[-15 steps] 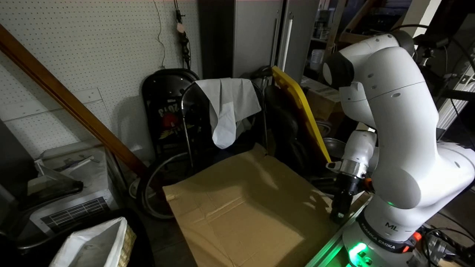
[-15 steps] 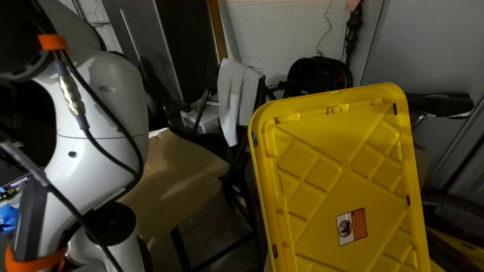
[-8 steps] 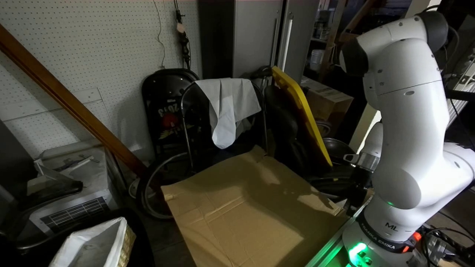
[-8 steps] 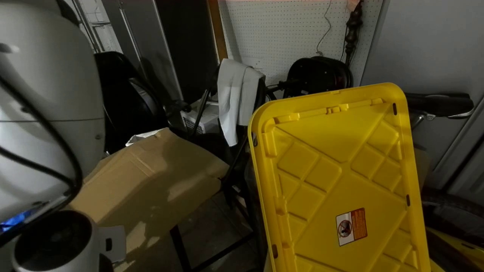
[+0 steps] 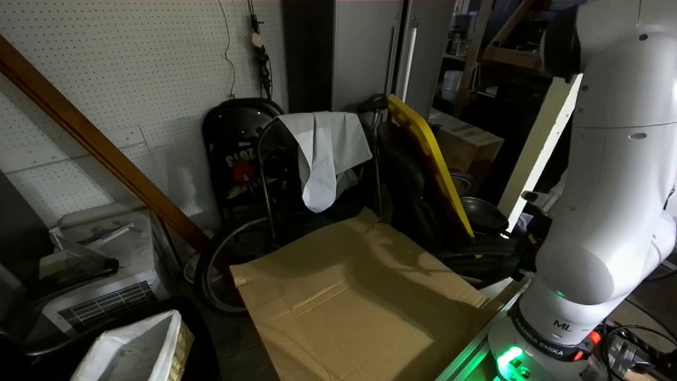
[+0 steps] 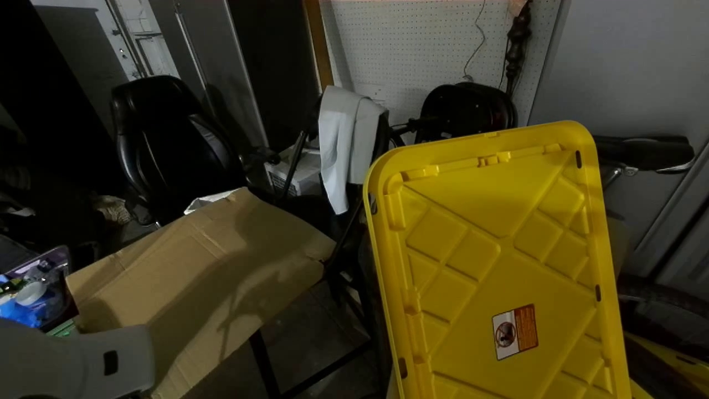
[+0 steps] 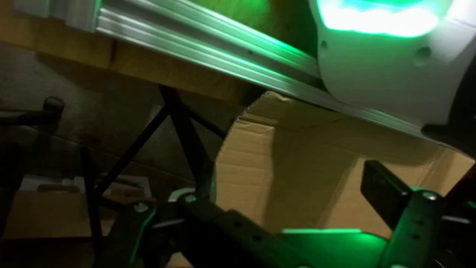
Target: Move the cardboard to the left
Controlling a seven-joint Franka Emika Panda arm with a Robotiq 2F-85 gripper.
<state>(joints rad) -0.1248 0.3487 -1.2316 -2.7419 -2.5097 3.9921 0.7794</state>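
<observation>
Your arm (image 5: 608, 174) beside the cardboard (image 5: 365, 296)

In an exterior view you see the arm standing on its base (image 5: 550, 354); the cardboard lies spread out beside it, faintly creased, one edge along the metal rail (image 5: 468, 357) at that base, though you cannot tell whether they touch; a black chair (image 5: 266, 185) stands at the cardboard's far end; the yellow ribbed panel (image 6: 493, 266), which you see in both exterior views, stands tilted near that chair; a white cloth (image 5: 330, 159) drapes over the chair's back; in the wrist view your tool (image 7: 290, 182) has its fingers (image 7: 385, 193) spread apart, and the cardboard shows beyond the gap.
</observation>
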